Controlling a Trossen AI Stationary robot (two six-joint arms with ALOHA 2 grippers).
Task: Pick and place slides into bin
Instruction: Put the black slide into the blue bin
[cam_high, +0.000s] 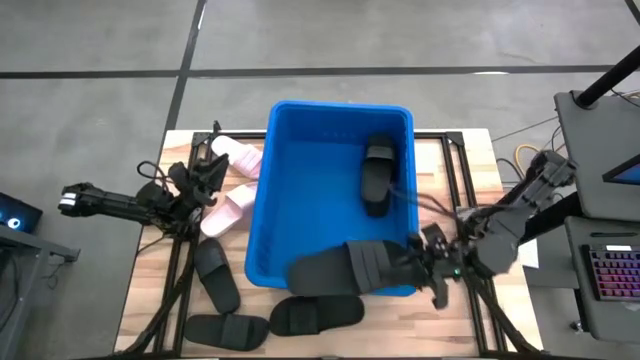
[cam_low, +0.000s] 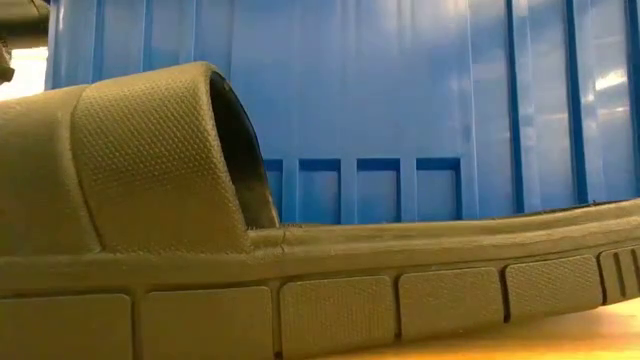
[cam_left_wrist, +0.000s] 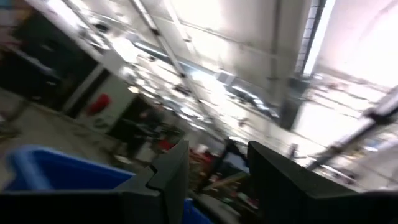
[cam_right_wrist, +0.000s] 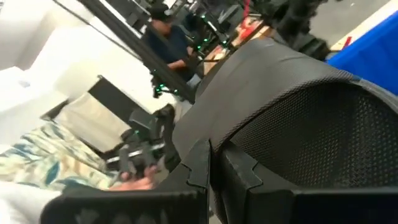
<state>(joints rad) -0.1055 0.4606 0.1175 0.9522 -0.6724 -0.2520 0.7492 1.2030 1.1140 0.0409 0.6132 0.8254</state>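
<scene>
High view: black slide (cam_high: 350, 270) lengthwise left-right.

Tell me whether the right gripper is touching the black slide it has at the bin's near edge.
Touching. The right wrist view shows the right gripper with its fingers pinched shut on the black slide's strap; the high view shows that slide lifted over the bin's near rim.

Inside the bin (cam_high: 300, 190), the left side lies open; 1 black slide (cam_high: 378, 172) occupies its right.

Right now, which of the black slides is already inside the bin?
The black slide lying on the bin's floor near its right wall. The others lie on the table, except one held over the front rim by the right tool.
</scene>
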